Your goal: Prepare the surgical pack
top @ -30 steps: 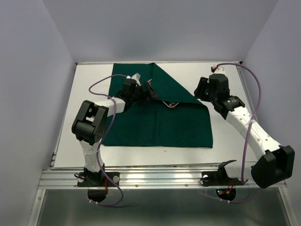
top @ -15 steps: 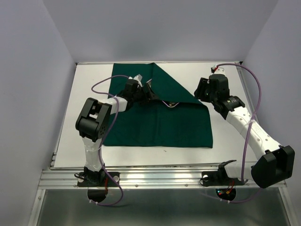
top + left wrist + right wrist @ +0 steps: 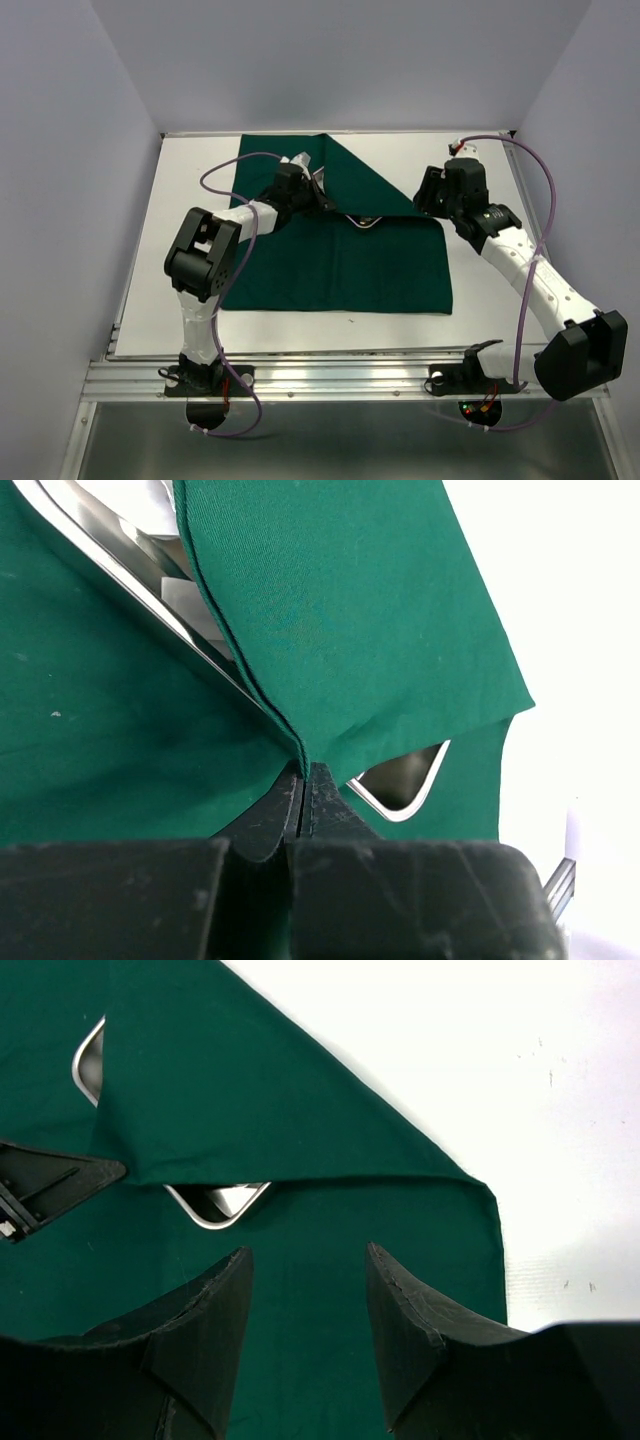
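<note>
The dark green drape (image 3: 340, 265) of the surgical pack lies flat on the table, its far right corner folded over as a flap (image 3: 355, 180). The flap covers most of a steel tray (image 3: 135, 575); one tray corner (image 3: 362, 222) peeks out below it. Something white (image 3: 185, 590) lies in the tray. My left gripper (image 3: 303, 775) is shut on the flap's hemmed edge, seen from above at the flap's left side (image 3: 322, 195). My right gripper (image 3: 305, 1260) hangs open over the drape near its right edge (image 3: 424, 198), holding nothing. The left gripper's fingers (image 3: 50, 1185) show in the right wrist view.
Bare white tabletop (image 3: 480, 290) lies right of the drape and in a strip to its left (image 3: 180, 200). Grey walls close in the table on three sides. A metal rail (image 3: 340, 375) runs along the near edge by the arm bases.
My left gripper slid a little right onto the flap's edge and went from open to shut on it. The right arm and the drape have not moved.
</note>
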Controlling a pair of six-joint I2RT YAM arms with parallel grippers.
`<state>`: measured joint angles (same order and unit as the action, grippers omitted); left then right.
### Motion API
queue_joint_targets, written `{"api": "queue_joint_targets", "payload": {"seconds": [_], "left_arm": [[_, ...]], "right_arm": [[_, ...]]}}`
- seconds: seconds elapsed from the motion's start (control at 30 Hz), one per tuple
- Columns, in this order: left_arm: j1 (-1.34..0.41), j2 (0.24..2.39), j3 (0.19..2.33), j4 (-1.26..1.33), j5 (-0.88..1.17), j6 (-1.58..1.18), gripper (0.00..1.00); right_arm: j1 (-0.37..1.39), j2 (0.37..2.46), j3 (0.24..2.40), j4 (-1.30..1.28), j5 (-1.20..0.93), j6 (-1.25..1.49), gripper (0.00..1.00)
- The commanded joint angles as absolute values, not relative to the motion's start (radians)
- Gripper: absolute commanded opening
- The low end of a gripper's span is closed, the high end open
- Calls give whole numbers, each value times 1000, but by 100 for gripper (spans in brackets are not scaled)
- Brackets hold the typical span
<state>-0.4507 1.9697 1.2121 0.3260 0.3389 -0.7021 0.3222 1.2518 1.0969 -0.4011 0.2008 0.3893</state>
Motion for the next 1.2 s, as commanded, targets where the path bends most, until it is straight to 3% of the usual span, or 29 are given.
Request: {"api": "queue_joint_targets", "payload": {"seconds": [0.0, 0.2, 0.27, 0.33, 0.6, 0.8, 0.87, 1.17], "left_arm": [[-456, 1895, 1200, 330, 311, -689, 0], [-456, 1868, 1155, 330, 302, -684, 0], [-456, 1870, 1147, 333, 301, -678, 0], [-456, 1876, 1147, 333, 304, -673, 0], [-456, 1901, 1144, 344, 314, -672, 0], [-454, 1899, 1140, 345, 310, -667, 0], [-456, 1899, 1138, 345, 308, -666, 0], [-456, 1902, 1135, 356, 321, -673, 0]], "right_arm": [[324, 1223, 1085, -410, 192, 396, 54], [324, 1230, 1071, -572, 328, 511, 53], [324, 1223, 1062, -693, 420, 630, 45], [324, 1181, 990, -747, 452, 733, 44], [324, 977, 720, -864, 289, 1041, 57], [324, 789, 592, -968, 278, 1244, 63], [324, 769, 583, -988, 284, 1241, 79], [324, 859, 520, -856, 288, 1218, 76]]}}
